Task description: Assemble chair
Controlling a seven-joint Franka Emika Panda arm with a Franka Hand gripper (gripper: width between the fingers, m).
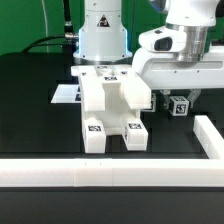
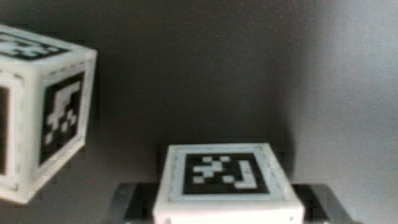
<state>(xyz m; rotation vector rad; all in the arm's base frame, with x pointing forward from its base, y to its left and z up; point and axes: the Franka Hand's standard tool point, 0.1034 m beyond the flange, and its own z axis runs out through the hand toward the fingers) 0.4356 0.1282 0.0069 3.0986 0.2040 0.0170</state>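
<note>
The chair's joined white pieces [image 1: 110, 112] stand in the middle of the black table, with tags on the two front feet. In the exterior view's right, my gripper [image 1: 179, 100] hangs low over the table next to that assembly. A small white tagged chair piece [image 1: 180, 106] sits between its fingers. The wrist view shows that piece [image 2: 222, 178] with its tag facing the camera, and a dark finger [image 2: 135, 200] at each of its sides. The gripper [image 2: 224, 205] is closing on it. A larger tagged white block [image 2: 43, 110] of the chair stands close by.
A long low white border rail [image 1: 100, 173] runs along the table's front and turns up the exterior view's right [image 1: 209, 134]. The marker board [image 1: 64, 95] lies flat behind the chair pieces. The arm's white base [image 1: 103, 35] stands at the back.
</note>
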